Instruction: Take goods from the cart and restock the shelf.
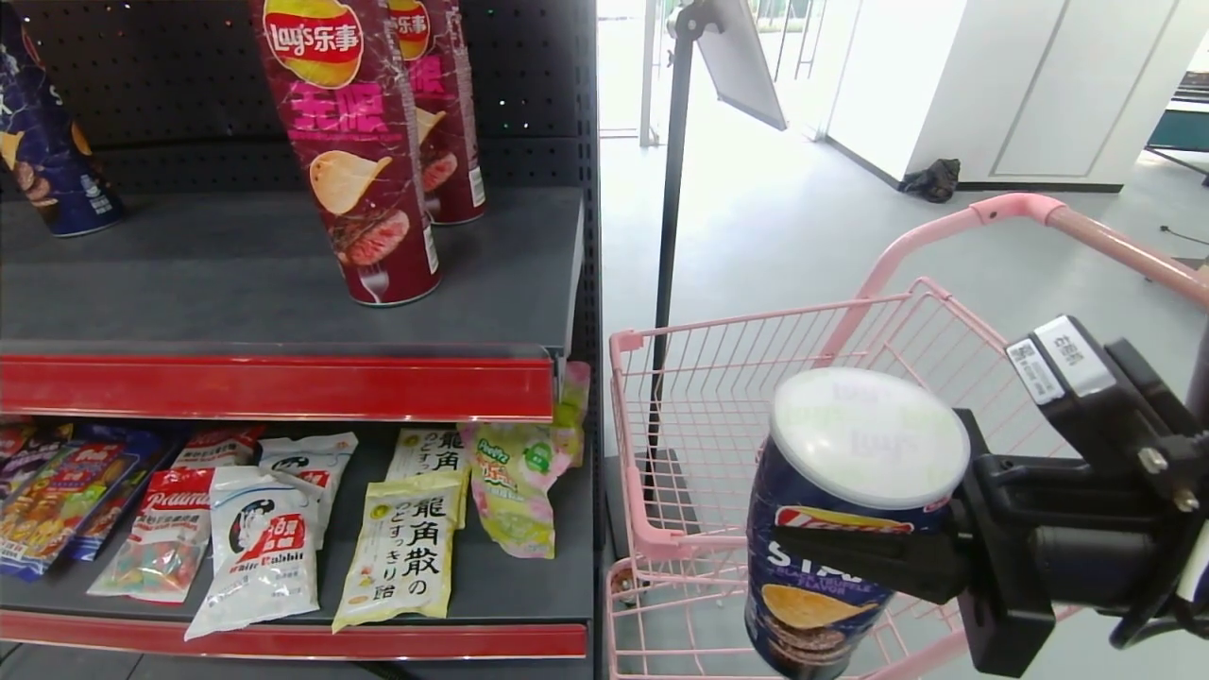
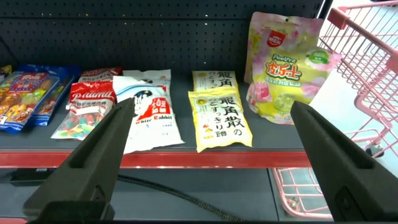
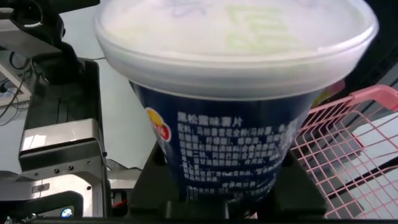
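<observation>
Head view: the right gripper is clamped on a blue can, upright over the cart. Left wrist view: the left gripper gapes wide, empty, facing the candy bags. Right wrist view: the can hangs above the cart; a slack grip could let it slip back in.

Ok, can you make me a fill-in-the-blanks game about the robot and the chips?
The right gripper holds a blue chip can with a ____ lid.
The wire cart by the can is ____.
Two ____ chip cans stand on the upper shelf.
The left gripper is ____, facing the candy bags.
Missing words: white, pink, red, open.
</observation>
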Controlling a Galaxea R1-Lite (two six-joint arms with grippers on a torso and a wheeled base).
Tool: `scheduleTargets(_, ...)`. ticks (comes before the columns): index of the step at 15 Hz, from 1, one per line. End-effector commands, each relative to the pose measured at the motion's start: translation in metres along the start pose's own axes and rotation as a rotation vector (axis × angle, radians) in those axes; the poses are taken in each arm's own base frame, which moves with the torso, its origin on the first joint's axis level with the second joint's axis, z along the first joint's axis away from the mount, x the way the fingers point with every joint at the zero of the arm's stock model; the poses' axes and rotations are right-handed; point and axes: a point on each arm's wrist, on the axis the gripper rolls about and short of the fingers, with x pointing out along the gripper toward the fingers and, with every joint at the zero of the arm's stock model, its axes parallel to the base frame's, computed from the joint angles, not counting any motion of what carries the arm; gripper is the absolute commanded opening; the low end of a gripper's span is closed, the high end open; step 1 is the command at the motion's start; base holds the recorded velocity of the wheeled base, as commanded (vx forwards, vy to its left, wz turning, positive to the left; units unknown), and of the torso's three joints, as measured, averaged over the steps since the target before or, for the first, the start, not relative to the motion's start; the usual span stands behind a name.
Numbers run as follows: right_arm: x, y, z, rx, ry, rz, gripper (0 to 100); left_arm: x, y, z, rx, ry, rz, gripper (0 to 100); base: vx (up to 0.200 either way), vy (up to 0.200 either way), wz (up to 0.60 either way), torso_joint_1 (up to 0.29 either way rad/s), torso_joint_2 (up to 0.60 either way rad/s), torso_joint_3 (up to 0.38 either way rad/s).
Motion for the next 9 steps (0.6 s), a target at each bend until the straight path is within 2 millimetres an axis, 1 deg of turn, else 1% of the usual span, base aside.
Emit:
scheduleTargets(1,0.0013,-0.0008,-0.0007,0.002,0.004,0.001,0,0.0001,0.0000,0.0000,-0.001,0.001,0.000,100,0.000,0.000,0.00,0.000,0.00,0.000)
scheduleTargets(2,0.0013,-0.0009,-0.0003,0.001,0.002,0.001,0,0.0001,0.0000,0.0000,-0.001,0.001,0.000,100,0.000,0.000,0.00,0.046,-0.13,-0.090)
scheduleTargets(4,0.0012,-0.0016,0.0009,0.001,-0.001,-0.002,0,0.0001,0.0000,0.0000,-0.001,0.001,0.000,100,0.000,0.000,0.00,0.117,-0.34,-0.215)
scheduleTargets(9,-0.0013,-0.0022,0.0056,-0.008,-0.018,-0.011,0,0.0001,0.0000,0.0000,-0.001,0.001,0.000,100,0.000,0.000,0.00,0.182,-0.49,-0.307)
